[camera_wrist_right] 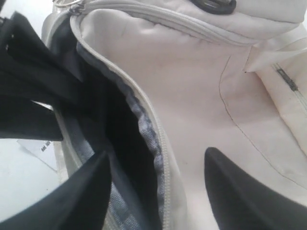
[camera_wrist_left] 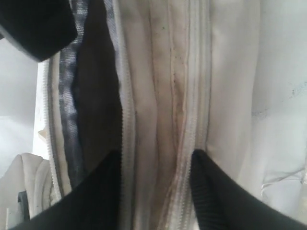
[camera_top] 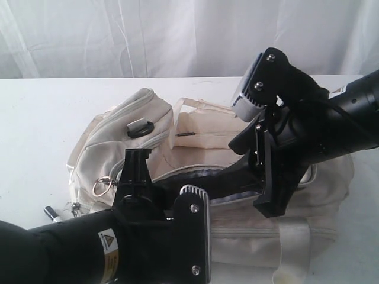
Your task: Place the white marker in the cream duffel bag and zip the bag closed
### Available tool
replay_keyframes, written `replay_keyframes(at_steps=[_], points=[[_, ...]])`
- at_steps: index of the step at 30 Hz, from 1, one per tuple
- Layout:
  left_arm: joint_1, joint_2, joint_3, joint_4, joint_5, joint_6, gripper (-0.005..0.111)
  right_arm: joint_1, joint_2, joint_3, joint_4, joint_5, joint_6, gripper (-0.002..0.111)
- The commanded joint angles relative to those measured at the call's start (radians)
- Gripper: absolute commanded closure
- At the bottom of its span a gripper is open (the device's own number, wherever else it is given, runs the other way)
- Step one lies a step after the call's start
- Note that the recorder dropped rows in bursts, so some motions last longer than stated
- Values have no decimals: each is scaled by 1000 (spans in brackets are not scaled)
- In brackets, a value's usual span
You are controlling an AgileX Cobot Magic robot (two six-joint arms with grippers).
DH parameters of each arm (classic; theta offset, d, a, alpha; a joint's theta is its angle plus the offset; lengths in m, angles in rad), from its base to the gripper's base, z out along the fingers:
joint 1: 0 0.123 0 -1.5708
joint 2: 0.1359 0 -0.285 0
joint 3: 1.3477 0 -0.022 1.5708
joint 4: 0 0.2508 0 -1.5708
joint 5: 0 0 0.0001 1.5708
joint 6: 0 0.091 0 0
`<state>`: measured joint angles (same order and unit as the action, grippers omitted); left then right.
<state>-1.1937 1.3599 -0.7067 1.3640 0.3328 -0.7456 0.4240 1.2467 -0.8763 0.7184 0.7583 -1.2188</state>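
The cream duffel bag (camera_top: 201, 127) lies on the white table with its main zipper open and dark lining showing (camera_wrist_right: 120, 139). Outside the bag, the white marker (camera_top: 52, 213) rests on the table by its near left end, black cap showing. My left gripper (camera_wrist_left: 153, 160) is open; its fingers (camera_wrist_left: 103, 191) stand on either side of the near cream rim and its zipper tape (camera_wrist_left: 194, 120). My right gripper (camera_wrist_right: 156, 158) is open over the far rim. One finger (camera_wrist_right: 81, 196) is over the dark opening and the other is over the cream panel (camera_wrist_right: 201, 96). Neither gripper holds anything.
A metal ring pull (camera_top: 102, 186) hangs at the bag's left end. A black clip (camera_top: 141, 127) sits on the end pocket and webbing handles (camera_top: 195, 106) lie behind. Bare white table (camera_top: 35, 130) spreads to the left, with a white curtain behind.
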Motion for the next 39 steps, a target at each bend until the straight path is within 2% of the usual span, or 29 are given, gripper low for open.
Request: replay_keyframes(at_steps=[1, 4, 17, 34, 36, 39], points=[[-5, 15, -5, 16, 10, -70, 87, -5, 2, -8, 10, 35, -8, 54], [-5, 13, -5, 16, 16, -70, 107, -5, 2, -8, 10, 76, -8, 54], [-5, 13, -5, -15, 47, -70, 107, -5, -2, -8, 48, 150, -8, 54], [-5, 13, -5, -13, 62, -70, 107, -5, 104, -8, -8, 19, -44, 54], [-5, 13, -5, -13, 62, -70, 107, -5, 121, -8, -8, -3, -55, 60], [-5, 13, -5, -13, 62, -70, 107, -5, 143, -8, -8, -46, -64, 75]])
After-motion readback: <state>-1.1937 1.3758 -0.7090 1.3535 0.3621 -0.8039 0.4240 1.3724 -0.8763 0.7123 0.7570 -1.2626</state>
